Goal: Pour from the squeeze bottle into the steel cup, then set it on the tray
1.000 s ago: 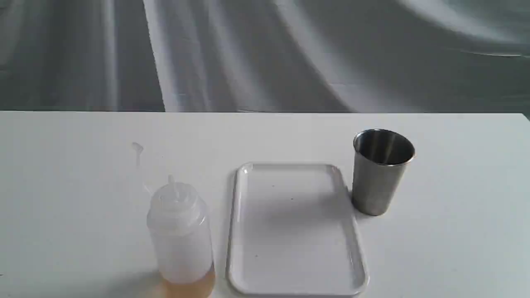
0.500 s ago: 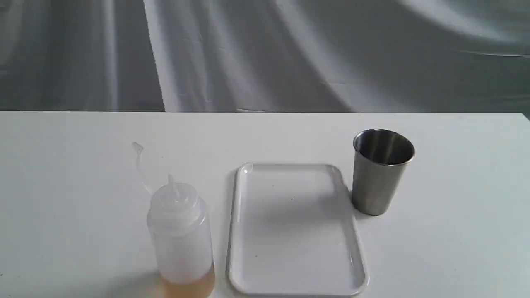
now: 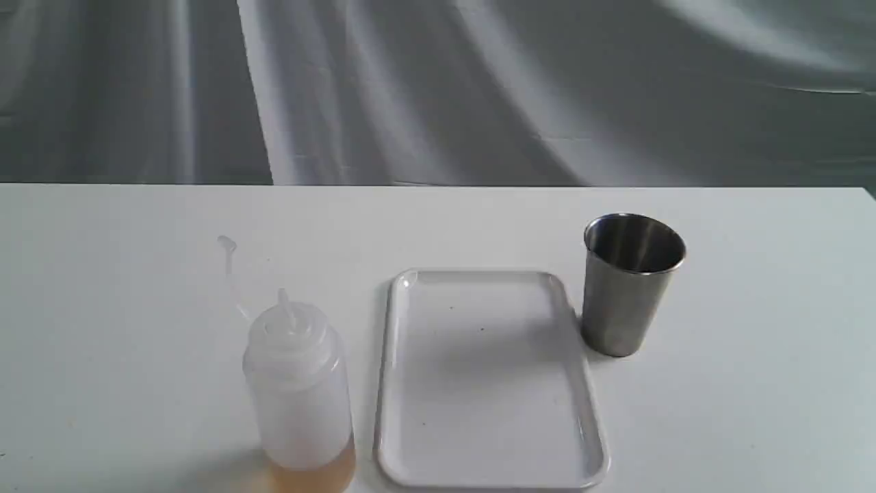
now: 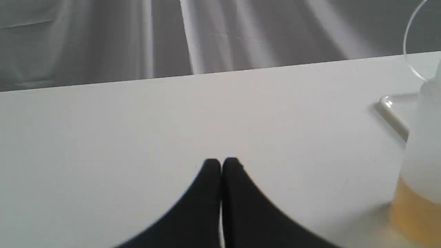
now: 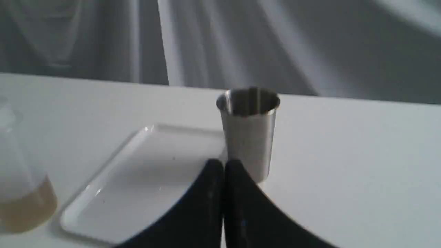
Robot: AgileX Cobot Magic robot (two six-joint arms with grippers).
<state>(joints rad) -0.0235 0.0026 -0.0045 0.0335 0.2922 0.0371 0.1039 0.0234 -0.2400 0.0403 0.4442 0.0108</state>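
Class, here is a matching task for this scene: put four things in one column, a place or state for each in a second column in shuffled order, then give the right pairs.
Column one:
1. translucent whitish plastic squeeze bottle
2. brushed stainless steel cup
3. flat white rectangular tray
4. black left gripper

Column two:
A. shut, holding nothing
B. lies flat between the two containers
C. amber liquid at its bottom
D. stands upright, rightmost in the exterior view

Pairs: 1-C, 2-D, 3-B, 4-A
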